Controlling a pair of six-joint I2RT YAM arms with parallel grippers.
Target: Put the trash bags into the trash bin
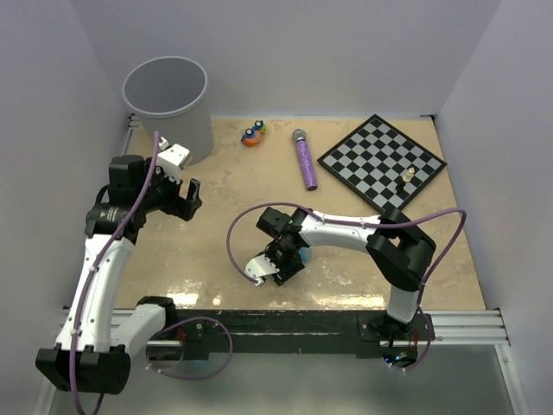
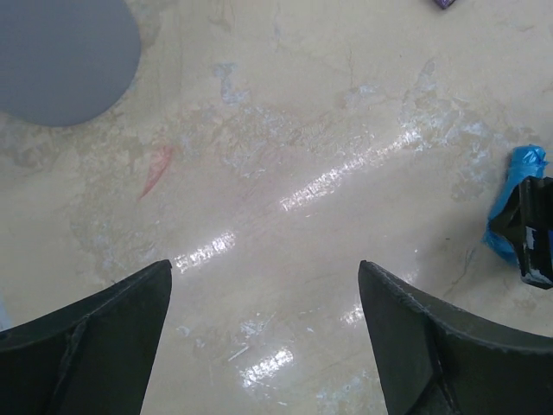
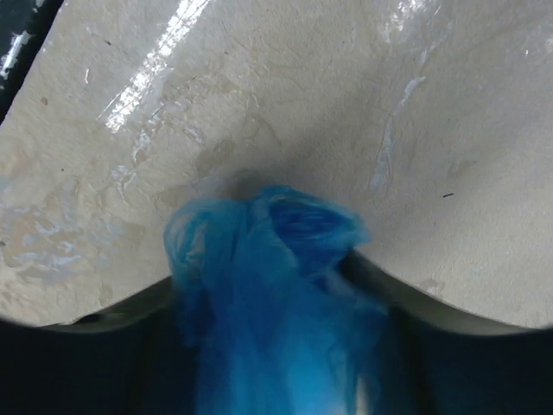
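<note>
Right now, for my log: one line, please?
left end effector open | right end effector closing on crinkly blue plastic bag | round grey plastic bin upright

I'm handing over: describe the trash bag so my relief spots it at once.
From the grey trash bin in the far left corner, come toward the near middle of the table, where the right gripper is down low. The trash bag is the crumpled wad between its fingers. It is translucent bright-blue film, unlike the purple microphone and the chessboard farther back.
</note>
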